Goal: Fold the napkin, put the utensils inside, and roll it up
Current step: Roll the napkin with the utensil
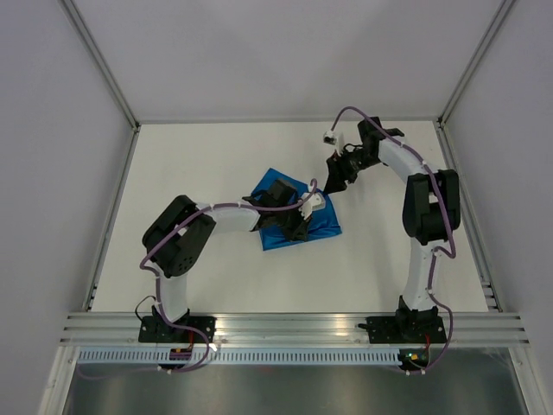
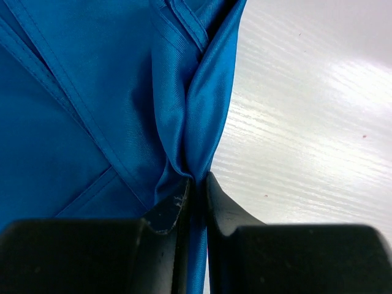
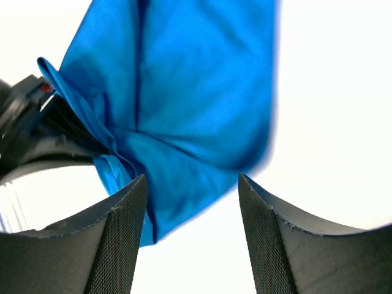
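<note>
Blue cloth, the napkin point(image 1: 327, 223), lies mid-worktop point(image 1: 199, 156), partly folded, with a gathered edge pinched by the left tool point(image 2: 197, 182). Just beyond its far corner hovers the right tool point(image 1: 335, 179), fingers spread, holding nothing. Folding step, I judge; utensils not in sight; next calls for laying that fold flat before release.

A bright blue square cloth napkin point(image 2: 92, 110) shows a satin sheen, a fine diagonal weave and stitched hems. The white table point(image 2: 306, 153) is smooth and glossy, with a faint wood-like grain catching the light. The left gripper point(image 2: 197, 184) has matt black plastic fingers, one tip scuffed. The right gripper point(image 3: 193, 177) carries rough, finely meshed pads point(image 3: 122, 245).
</note>
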Robot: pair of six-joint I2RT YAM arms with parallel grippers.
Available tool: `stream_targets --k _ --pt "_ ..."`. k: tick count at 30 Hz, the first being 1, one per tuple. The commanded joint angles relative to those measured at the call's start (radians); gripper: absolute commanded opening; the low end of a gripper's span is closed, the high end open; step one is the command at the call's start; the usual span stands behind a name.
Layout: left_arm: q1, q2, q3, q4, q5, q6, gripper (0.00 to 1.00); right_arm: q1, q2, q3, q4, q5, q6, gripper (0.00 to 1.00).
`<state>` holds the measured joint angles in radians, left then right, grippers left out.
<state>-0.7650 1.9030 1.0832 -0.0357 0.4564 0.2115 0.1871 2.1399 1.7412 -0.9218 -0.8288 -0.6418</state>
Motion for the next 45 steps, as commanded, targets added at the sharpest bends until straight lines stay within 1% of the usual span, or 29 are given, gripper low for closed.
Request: stream_targets --k 1,2,3,4,5,7,8,10,11,13,14,15,17,19,20,24,26,29,32,38,41,44,45 --pt "0.053 0.094 0.058 -0.148 0.177 -0.057 0.02 -0.054 -0.139 -0.112 0.234 -0.040 0.058 0.67" --pt "0.064 0.117 0.084 -0.159 0.232 -0.067 0.02 -0.060 -0.168 -0.193 0.263 -0.032 0.045 0.67" --pt "0.075 0.131 0.093 -0.179 0.255 -0.073 0.02 -0.060 -0.229 -0.237 0.294 -0.023 0.018 0.66" --pt "0.093 0.142 0.104 -0.190 0.280 -0.078 0.02 -0.060 -0.262 -0.282 0.360 -0.013 0.004 0.67" --pt "0.102 0.162 0.127 -0.200 0.330 -0.090 0.02 -0.058 -0.293 -0.372 0.395 -0.006 -0.007 0.67" --pt "0.130 0.182 0.150 -0.237 0.381 -0.098 0.02 -0.057 -0.380 -0.455 0.483 0.013 -0.047 0.67" --pt "0.136 0.194 0.176 -0.257 0.413 -0.098 0.02 -0.054 -0.408 -0.532 0.506 0.016 -0.067 0.67" --pt "0.154 0.231 0.210 -0.320 0.450 -0.095 0.02 -0.049 -0.488 -0.603 0.573 0.023 -0.116 0.67" --pt "0.161 0.243 0.248 -0.341 0.491 -0.093 0.02 -0.034 -0.517 -0.673 0.589 0.031 -0.139 0.67" --pt "0.171 0.277 0.279 -0.392 0.513 -0.090 0.02 -0.009 -0.604 -0.744 0.633 0.049 -0.211 0.67" --pt "0.174 0.286 0.306 -0.406 0.534 -0.092 0.02 0.027 -0.632 -0.811 0.644 0.078 -0.232 0.68" --pt "0.176 0.298 0.322 -0.427 0.544 -0.090 0.02 0.050 -0.681 -0.842 0.658 0.097 -0.252 0.68" --pt "0.184 0.332 0.365 -0.473 0.567 -0.090 0.02 0.119 -0.721 -0.928 0.698 0.126 -0.286 0.69" --pt "0.188 0.362 0.397 -0.495 0.590 -0.092 0.02 0.173 -0.768 -1.004 0.741 0.189 -0.305 0.69" --pt "0.190 0.372 0.408 -0.516 0.606 -0.092 0.02 0.220 -0.779 -1.022 0.751 0.206 -0.314 0.70" --pt "0.194 0.415 0.443 -0.549 0.636 -0.096 0.02 0.314 -0.769 -1.063 0.790 0.279 -0.317 0.70" --pt "0.197 0.436 0.452 -0.558 0.646 -0.098 0.02 0.371 -0.775 -1.103 0.848 0.342 -0.320 0.71" --pt "0.202 0.452 0.458 -0.564 0.660 -0.103 0.02 0.432 -0.773 -1.146 0.943 0.417 -0.328 0.72" --pt "0.204 0.464 0.462 -0.566 0.666 -0.101 0.02 0.474 -0.735 -1.151 0.988 0.467 -0.337 0.73" --pt "0.205 0.465 0.460 -0.589 0.673 -0.084 0.02 0.515 -0.651 -1.125 0.994 0.520 -0.364 0.72" --pt "0.210 0.467 0.462 -0.599 0.677 -0.075 0.02 0.519 -0.623 -1.109 0.963 0.519 -0.389 0.67" --pt "0.213 0.470 0.468 -0.621 0.688 -0.055 0.02 0.526 -0.609 -1.102 0.925 0.530 -0.410 0.67" --pt "0.213 0.472 0.472 -0.625 0.688 -0.052 0.02 0.529 -0.597 -1.074 0.887 0.531 -0.417 0.63"
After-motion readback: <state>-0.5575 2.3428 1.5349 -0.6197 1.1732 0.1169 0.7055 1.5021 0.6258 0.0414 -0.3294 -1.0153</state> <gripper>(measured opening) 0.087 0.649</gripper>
